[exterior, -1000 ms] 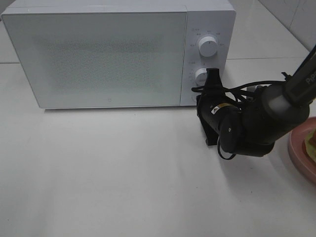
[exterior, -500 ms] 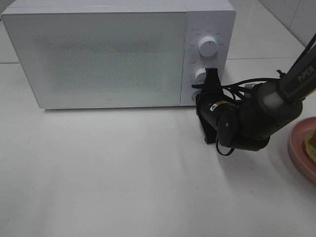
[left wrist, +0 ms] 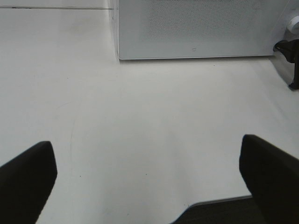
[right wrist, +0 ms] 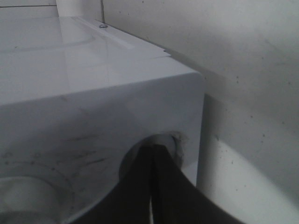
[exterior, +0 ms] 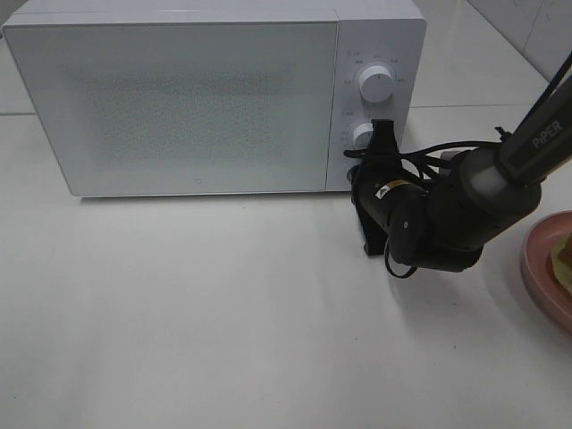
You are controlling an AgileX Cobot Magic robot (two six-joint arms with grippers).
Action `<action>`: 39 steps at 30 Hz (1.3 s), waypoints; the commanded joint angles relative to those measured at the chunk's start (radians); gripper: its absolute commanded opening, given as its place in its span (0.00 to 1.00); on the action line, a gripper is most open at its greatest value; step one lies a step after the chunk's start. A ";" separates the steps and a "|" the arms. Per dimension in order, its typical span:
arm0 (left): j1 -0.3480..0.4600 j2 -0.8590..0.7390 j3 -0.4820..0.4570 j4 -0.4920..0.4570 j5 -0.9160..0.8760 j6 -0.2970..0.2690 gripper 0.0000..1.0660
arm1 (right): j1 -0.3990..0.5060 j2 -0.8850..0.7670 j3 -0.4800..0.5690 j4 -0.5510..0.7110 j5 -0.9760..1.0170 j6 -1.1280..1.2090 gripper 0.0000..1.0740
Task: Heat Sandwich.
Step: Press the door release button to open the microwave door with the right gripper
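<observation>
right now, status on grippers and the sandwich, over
Left gripper open, empty, above table. Right gripper shut, tips at lower button of microwave. Sandwich on pink plate, far right. Door closed.

You've got a microwave [exterior: 380,27] in glossy white plastic, its door [exterior: 179,98] speckled and frosted-looking. The table [exterior: 223,322] is smooth, matt white. The pink plate [exterior: 536,268] looks glazed, and the left gripper [left wrist: 147,144] is matt black.

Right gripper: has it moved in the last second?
Yes. The right gripper has edged slightly left, closer to the microwave, judged against its lower knob.
</observation>
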State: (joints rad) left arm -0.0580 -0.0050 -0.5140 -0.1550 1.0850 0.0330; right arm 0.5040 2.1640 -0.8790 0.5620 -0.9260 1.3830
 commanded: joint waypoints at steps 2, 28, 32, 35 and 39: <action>-0.006 -0.023 0.000 -0.001 -0.013 0.002 0.94 | -0.024 0.001 -0.097 -0.009 -0.167 -0.036 0.00; -0.006 -0.023 0.000 -0.001 -0.013 0.002 0.94 | -0.035 0.034 -0.178 0.021 -0.110 -0.064 0.00; -0.006 -0.023 0.000 -0.001 -0.013 0.002 0.94 | -0.033 0.018 -0.142 0.021 -0.092 -0.047 0.00; -0.006 -0.023 0.000 -0.001 -0.013 0.002 0.94 | -0.033 -0.002 -0.116 0.014 -0.044 -0.047 0.00; -0.006 -0.023 0.000 -0.001 -0.013 0.002 0.94 | -0.033 -0.035 -0.065 -0.024 0.012 -0.027 0.00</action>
State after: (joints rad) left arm -0.0580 -0.0050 -0.5140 -0.1550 1.0850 0.0330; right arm 0.4930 2.1600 -0.9250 0.6030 -0.8160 1.3490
